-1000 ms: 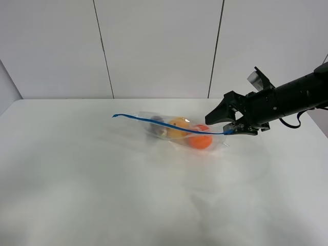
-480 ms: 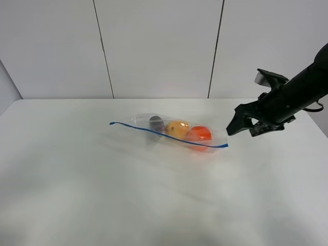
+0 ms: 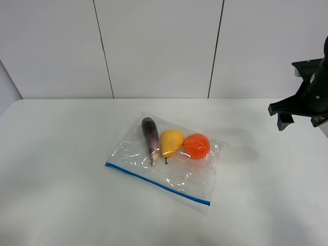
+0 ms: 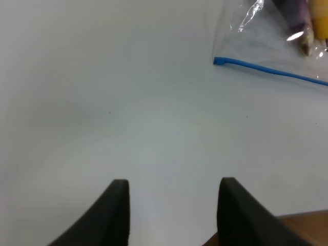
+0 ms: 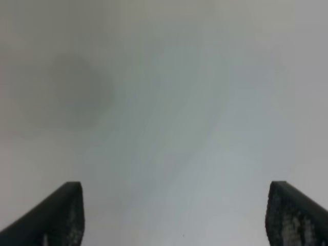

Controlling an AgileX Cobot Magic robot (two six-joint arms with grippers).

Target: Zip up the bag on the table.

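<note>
Clear plastic makes up the one bag (image 3: pixel 164 164), lying flat on the white table (image 3: pixel 61 195) with one eggplant (image 3: pixel 150 133), one yellow pear (image 3: pixel 171 141) and one orange fruit (image 3: pixel 197 146) inside. Two pincers show. The right gripper (image 3: pixel 289 114) hangs above the table, jaws wide apart, holding nothing, the bag well off to its side. The left gripper (image 4: pixel 171 212) also stands apart and empty, the bag's blue zipper strip (image 4: pixel 269 70) lying ahead of it.

Clear, glossy, crinkled plastic bag (image 3: pixel 169 164) lies on the smooth matt white table (image 3: pixel 61 195).
</note>
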